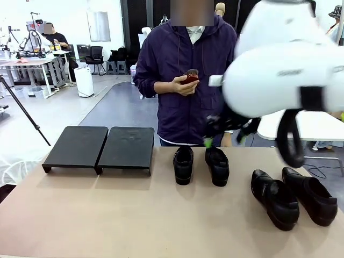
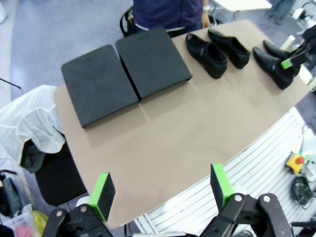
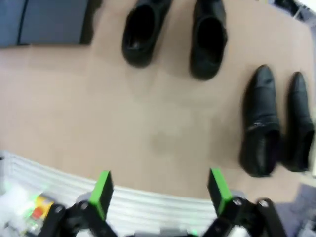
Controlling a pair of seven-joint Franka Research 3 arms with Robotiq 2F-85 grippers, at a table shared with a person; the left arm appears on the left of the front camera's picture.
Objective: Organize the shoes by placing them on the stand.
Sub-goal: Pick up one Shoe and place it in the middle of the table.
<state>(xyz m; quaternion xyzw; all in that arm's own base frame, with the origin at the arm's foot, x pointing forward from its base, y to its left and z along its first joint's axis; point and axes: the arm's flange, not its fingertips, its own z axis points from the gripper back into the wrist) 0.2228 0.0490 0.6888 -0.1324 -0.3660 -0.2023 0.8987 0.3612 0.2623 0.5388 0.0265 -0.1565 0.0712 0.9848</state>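
A tan bench is filling the foreground of a busy workshop, with a person standing at its far edge and looking down at something small in one hand. The stand is sitting bare toward the far left corner, its two black sections touching side by side. All four shoes are waiting on the bench itself: the middle pair is resting by the far edge just beside the stand, and the right-hand pair is lying near the right edge, well apart from it. The likely trouble is coming from the glossy, rounded leather: a pinch taken across the toe is probably going to slip, so a grip on the heel wall or collar looks safer. Shoes in the right-hand pair are nearly touching, so one finger coming down between them may be nudging the neighbour askew. The stand is low and light-looking, and a shoe dragged onto it could be pushing it toward the far edge. The right claw is hanging above the bench with its jaws spread wide, gripping nothing and touching nothing. The left claw is hovering high over the near edge, equally wide apart and empty.
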